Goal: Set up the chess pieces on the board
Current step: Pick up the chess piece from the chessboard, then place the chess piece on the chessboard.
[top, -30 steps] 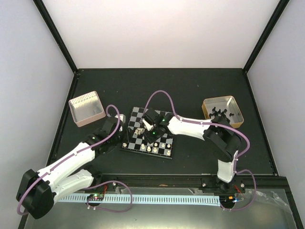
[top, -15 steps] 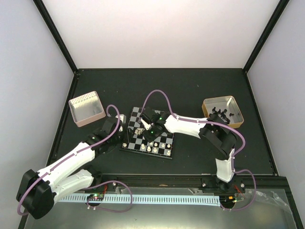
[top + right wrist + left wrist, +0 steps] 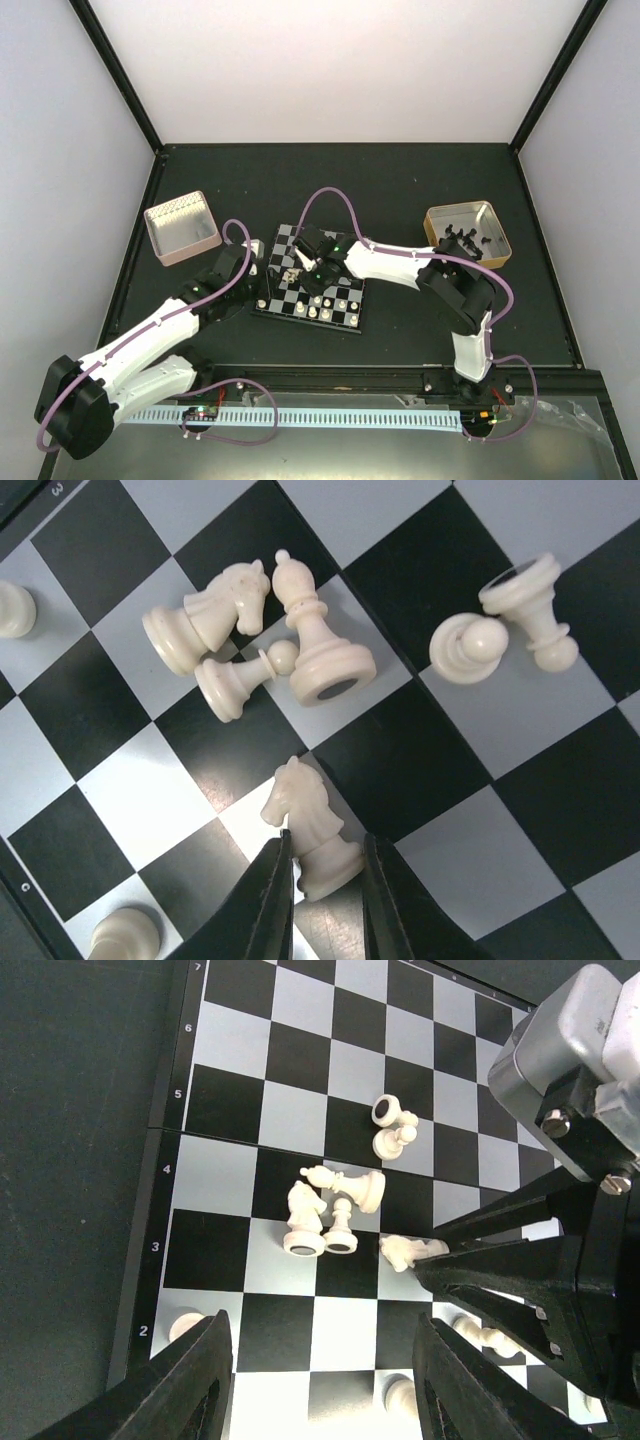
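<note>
Since the knight (image 3: 300, 810) lies toppled on the board (image 3: 430, 770), low centre of the right wrist view, the right claw (image 3: 328, 860) straddles its base, barely parted; a firm pinch I cannot confirm. Its long axis runs diagonally, head upper left, base lower right. The left claw (image 3: 322, 1350) hangs wide, empty.

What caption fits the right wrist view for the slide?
Right gripper flanking a fallen white knight beside other toppled pieces on the board.
</note>
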Controlling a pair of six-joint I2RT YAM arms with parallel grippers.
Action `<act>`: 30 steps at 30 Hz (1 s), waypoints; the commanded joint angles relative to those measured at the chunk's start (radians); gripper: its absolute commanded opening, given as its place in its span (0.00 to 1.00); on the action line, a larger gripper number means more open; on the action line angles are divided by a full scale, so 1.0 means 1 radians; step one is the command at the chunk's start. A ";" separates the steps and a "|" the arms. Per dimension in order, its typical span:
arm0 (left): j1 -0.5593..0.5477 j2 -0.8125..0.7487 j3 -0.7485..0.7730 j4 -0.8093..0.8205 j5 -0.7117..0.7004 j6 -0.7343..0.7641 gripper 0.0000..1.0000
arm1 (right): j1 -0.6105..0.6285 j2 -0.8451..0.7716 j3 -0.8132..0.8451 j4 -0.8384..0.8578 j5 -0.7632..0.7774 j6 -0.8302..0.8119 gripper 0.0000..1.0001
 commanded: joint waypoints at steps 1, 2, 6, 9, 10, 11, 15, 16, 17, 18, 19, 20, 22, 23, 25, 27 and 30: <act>0.007 -0.011 0.011 0.022 0.026 -0.013 0.51 | 0.003 0.009 -0.019 0.046 0.044 0.001 0.14; 0.007 -0.011 0.009 0.030 0.030 -0.017 0.52 | 0.002 0.000 -0.027 0.063 0.045 -0.001 0.14; 0.009 -0.014 -0.006 0.067 0.067 -0.067 0.52 | 0.000 -0.069 -0.091 0.160 0.056 0.000 0.13; 0.017 -0.029 -0.029 0.112 0.099 -0.165 0.53 | 0.001 -0.157 -0.185 0.288 0.065 0.002 0.13; 0.019 -0.039 -0.043 0.148 0.116 -0.198 0.54 | 0.000 -0.186 -0.211 0.330 0.068 0.004 0.13; 0.020 -0.048 -0.061 0.188 0.134 -0.230 0.55 | 0.001 -0.214 -0.233 0.361 0.069 0.005 0.13; 0.027 -0.059 -0.124 0.397 0.205 -0.339 0.58 | 0.001 -0.292 -0.300 0.459 0.062 0.008 0.13; 0.028 -0.057 -0.131 0.426 0.224 -0.354 0.60 | 0.000 -0.307 -0.315 0.476 0.060 0.009 0.13; 0.029 -0.053 -0.132 0.446 0.242 -0.367 0.60 | 0.001 -0.320 -0.331 0.496 0.057 0.011 0.13; 0.033 -0.050 -0.132 0.462 0.258 -0.381 0.61 | 0.000 -0.342 -0.347 0.525 0.051 0.015 0.13; 0.034 -0.047 -0.132 0.477 0.273 -0.398 0.61 | 0.001 -0.357 -0.364 0.547 0.046 0.021 0.13; 0.035 -0.043 -0.133 0.487 0.285 -0.416 0.62 | 0.001 -0.373 -0.380 0.571 0.039 0.026 0.13; 0.037 -0.034 -0.135 0.504 0.299 -0.452 0.63 | 0.001 -0.398 -0.409 0.615 0.014 0.030 0.13; 0.039 -0.030 -0.136 0.513 0.303 -0.469 0.63 | 0.001 -0.406 -0.418 0.630 0.004 0.031 0.13; 0.039 -0.016 -0.143 0.548 0.308 -0.495 0.63 | 0.002 -0.415 -0.426 0.644 -0.015 0.033 0.13; 0.040 -0.004 -0.156 0.593 0.312 -0.526 0.63 | 0.001 -0.420 -0.429 0.650 -0.028 0.034 0.13; 0.045 0.016 -0.181 0.671 0.331 -0.563 0.59 | 0.000 -0.432 -0.437 0.663 -0.051 0.036 0.13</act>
